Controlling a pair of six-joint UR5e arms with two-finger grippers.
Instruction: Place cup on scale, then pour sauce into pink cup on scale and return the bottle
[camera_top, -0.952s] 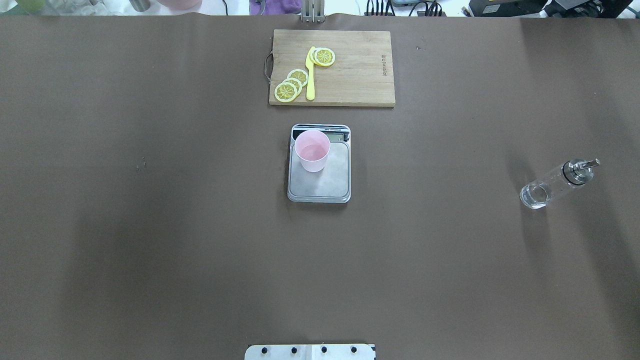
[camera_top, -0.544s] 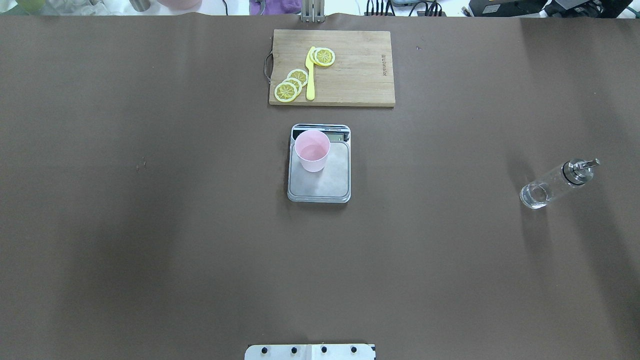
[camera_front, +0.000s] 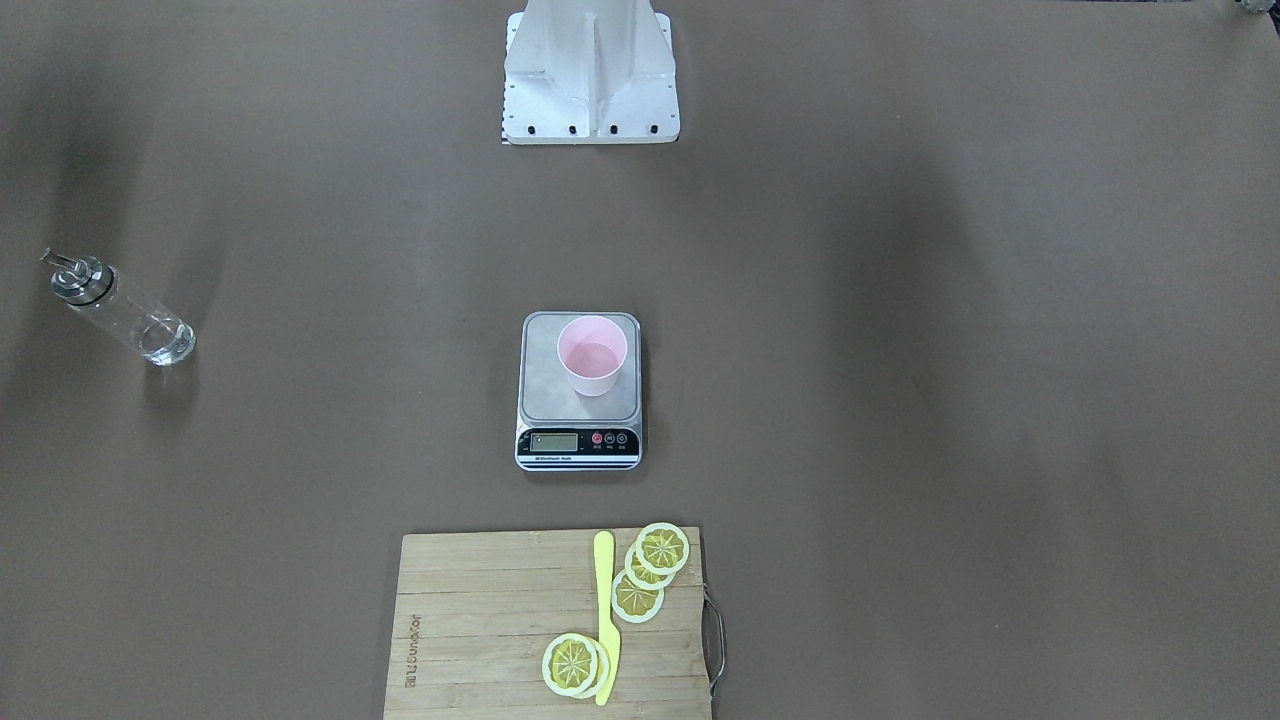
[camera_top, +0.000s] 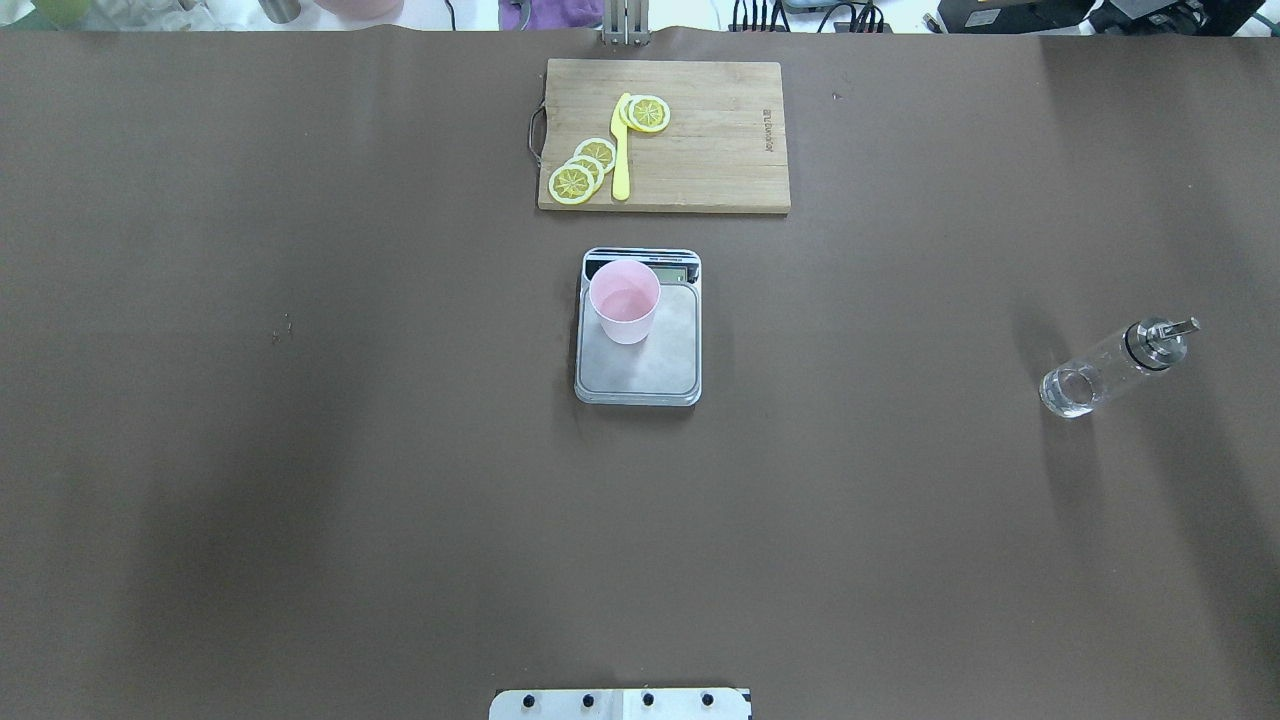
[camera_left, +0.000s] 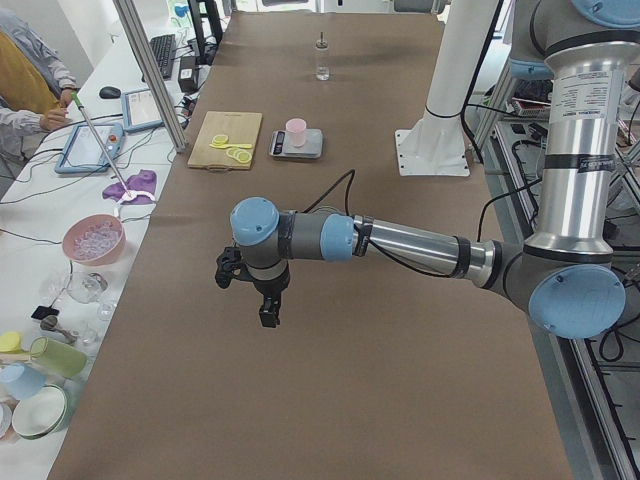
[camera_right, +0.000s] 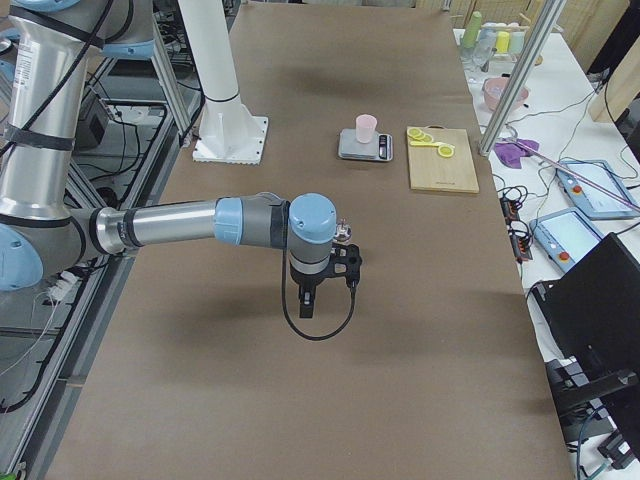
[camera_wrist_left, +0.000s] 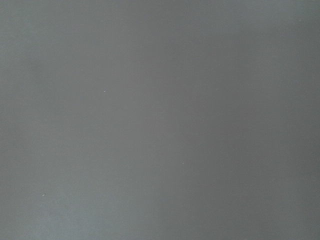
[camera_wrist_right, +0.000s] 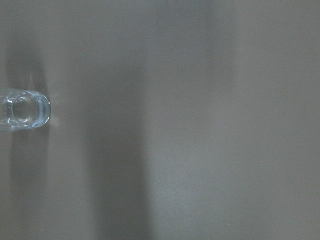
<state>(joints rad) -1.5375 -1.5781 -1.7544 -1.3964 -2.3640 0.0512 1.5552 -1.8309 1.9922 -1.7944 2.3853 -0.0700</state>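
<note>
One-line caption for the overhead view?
Cup on the scale, bottle apart at right, cutting board with lemon slices and knife beyond.

Brown-covered table (camera_top: 300, 450): three items plus base plate (camera_top: 620, 704).
Centre: scale (camera_top: 660, 365); cutting board (camera_top: 720, 150) just beyond it; bottle (camera_top: 1100, 370) well apart on robot's right, probably upright; base plate at robot's edge.

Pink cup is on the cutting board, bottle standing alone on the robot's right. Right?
Not quite. The cup sits on the scale, not the cutting board, as the overhead exterior view shows. The bottle does stand alone on the robot's right.
</note>
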